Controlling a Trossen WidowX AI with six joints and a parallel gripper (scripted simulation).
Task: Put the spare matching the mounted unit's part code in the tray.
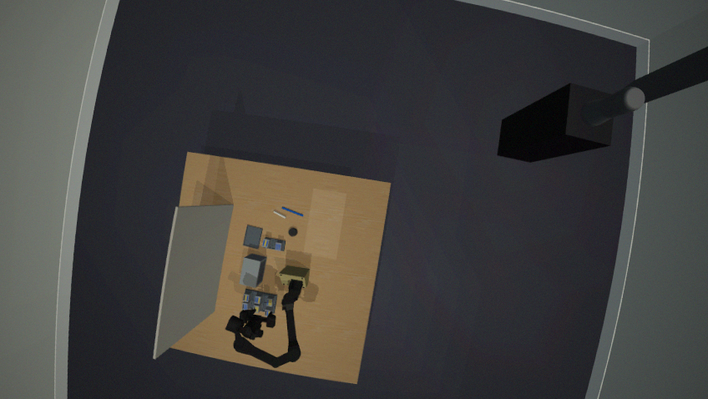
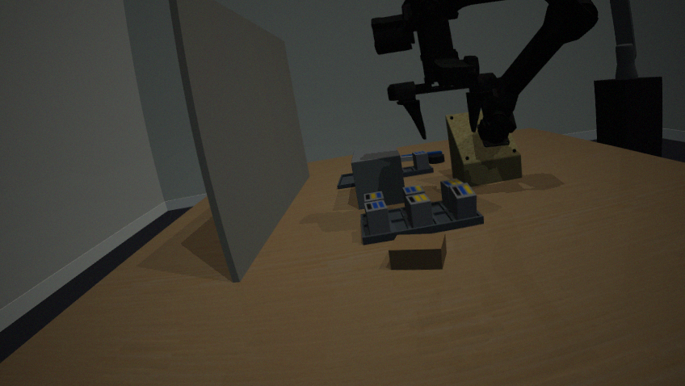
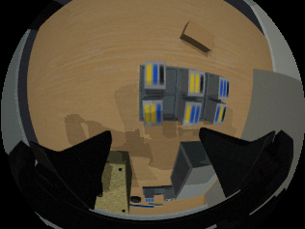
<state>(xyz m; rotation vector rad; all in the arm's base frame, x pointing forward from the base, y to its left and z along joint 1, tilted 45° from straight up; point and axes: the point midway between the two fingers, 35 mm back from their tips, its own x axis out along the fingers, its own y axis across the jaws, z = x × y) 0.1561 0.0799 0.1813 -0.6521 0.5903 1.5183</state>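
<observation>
The grey box-shaped mounted unit (image 1: 251, 270) (image 2: 376, 179) (image 3: 193, 170) stands beside the rack; its back print is hidden. The rack (image 2: 441, 227) (image 3: 169, 85) holds several striped spares. In the wrist view they include a yellow-blue-black spare (image 3: 154, 75), a yellow-yellow-black spare (image 3: 195, 82) and a blue-blue-black spare (image 3: 224, 88); the other row has a yellow-yellow-blue spare (image 3: 152, 112), a yellow-blue-blue spare (image 3: 192, 113) and a blue-yellow-black spare (image 3: 220, 113). The dark tray (image 1: 253, 236) (image 2: 344, 181) looks empty. My gripper (image 2: 449, 135) (image 3: 156, 133) is open and empty, high above the rack area.
A tall grey panel (image 1: 195, 277) (image 2: 239, 144) stands along one side. The yellowish arm base (image 2: 486, 165) (image 3: 116, 185) is opposite. A brown block (image 2: 416, 258) (image 3: 198, 37) lies near the rack. A smaller rack with striped pieces, a black disc (image 1: 292, 231) and a blue stick (image 1: 292, 211) lie beyond the unit.
</observation>
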